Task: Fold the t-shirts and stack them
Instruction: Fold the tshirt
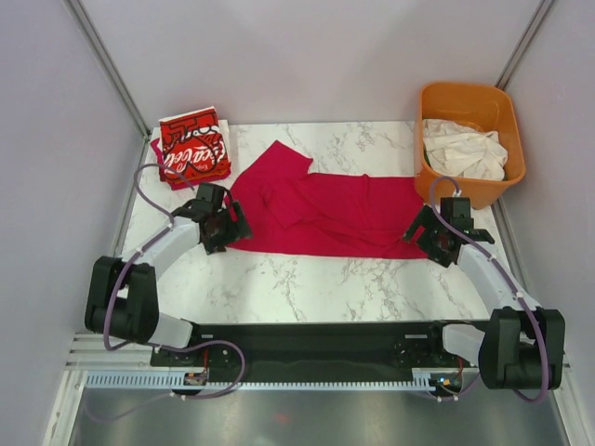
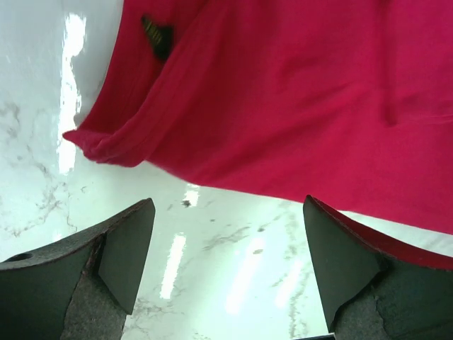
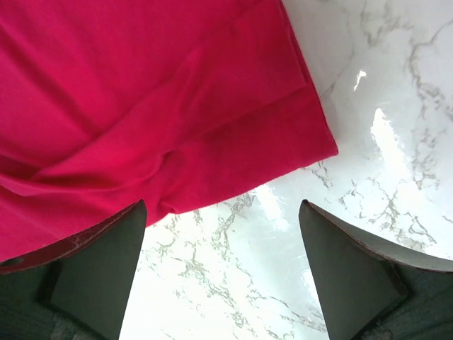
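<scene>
A plain crimson t-shirt (image 1: 325,209) lies spread across the middle of the marble table (image 1: 307,279), partly folded lengthwise. It also shows in the left wrist view (image 2: 297,92) and in the right wrist view (image 3: 141,92). My left gripper (image 1: 219,228) is open and empty at the shirt's left end (image 2: 226,283). My right gripper (image 1: 437,237) is open and empty at the shirt's right near corner (image 3: 223,276). A folded red Coca-Cola t-shirt (image 1: 193,147) lies at the back left. Off-white shirts (image 1: 462,149) lie bunched in the tub.
An orange plastic tub (image 1: 469,98) stands at the back right, close behind my right gripper. Grey walls close in both sides. The arm bases and a black rail (image 1: 316,344) line the near edge.
</scene>
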`<state>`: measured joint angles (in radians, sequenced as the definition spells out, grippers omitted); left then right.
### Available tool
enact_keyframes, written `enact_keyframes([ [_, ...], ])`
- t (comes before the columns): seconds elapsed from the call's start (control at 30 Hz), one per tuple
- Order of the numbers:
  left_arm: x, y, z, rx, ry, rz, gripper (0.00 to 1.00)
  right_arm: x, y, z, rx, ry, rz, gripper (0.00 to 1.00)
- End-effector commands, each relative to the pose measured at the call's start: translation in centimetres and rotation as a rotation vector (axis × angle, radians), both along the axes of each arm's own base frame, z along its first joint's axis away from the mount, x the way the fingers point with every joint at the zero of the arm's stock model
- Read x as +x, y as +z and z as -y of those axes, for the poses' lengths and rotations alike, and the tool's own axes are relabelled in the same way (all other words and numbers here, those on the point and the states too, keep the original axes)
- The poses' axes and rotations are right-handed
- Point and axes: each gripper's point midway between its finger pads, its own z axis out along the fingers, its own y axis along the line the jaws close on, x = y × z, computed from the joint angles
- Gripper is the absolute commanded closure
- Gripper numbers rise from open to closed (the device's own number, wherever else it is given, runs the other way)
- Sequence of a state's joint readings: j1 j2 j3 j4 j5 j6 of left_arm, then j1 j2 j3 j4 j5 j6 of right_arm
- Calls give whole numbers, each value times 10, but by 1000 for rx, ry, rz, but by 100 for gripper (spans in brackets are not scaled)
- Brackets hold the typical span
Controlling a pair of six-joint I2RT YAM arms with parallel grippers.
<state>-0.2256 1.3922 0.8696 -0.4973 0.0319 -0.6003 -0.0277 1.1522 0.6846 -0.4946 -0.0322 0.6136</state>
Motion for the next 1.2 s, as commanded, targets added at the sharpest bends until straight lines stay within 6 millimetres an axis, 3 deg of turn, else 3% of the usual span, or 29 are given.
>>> enact_keyframes([
  [0.0, 16, -10, 0, -21, 69, 35, 8, 7, 2, -9, 19, 68, 33, 3],
  [0.13, 29, -13, -7, -12, 90, 42, 9, 7, 3, -11, 24, 88, 38, 3],
  [0.4, 55, 24, -23, 113, 38, 181, 16, 8, -2, -13, 28, 112, 25, 3],
  [0.53, 58, 19, -40, 201, 79, 182, 16, 11, -5, -19, 52, 132, 21, 3],
  [0.7, 73, 27, -40, 200, 94, 246, 18, 11, -9, -25, 66, 163, 10, 4],
  [0.8, 78, 20, -38, 212, 65, 224, 19, 10, -10, -27, 67, 171, 7, 4],
  [0.93, 74, -2, -24, 154, 25, 168, 29, 11, -8, -25, 60, 167, 15, 4],
  [1.1, 65, -27, -28, 180, 28, 102, 29, 10, -8, -26, 64, 171, 14, 4],
  [1.17, 62, -31, -26, 163, 26, 90, 35, 11, -8, -26, 61, 173, 15, 4],
])
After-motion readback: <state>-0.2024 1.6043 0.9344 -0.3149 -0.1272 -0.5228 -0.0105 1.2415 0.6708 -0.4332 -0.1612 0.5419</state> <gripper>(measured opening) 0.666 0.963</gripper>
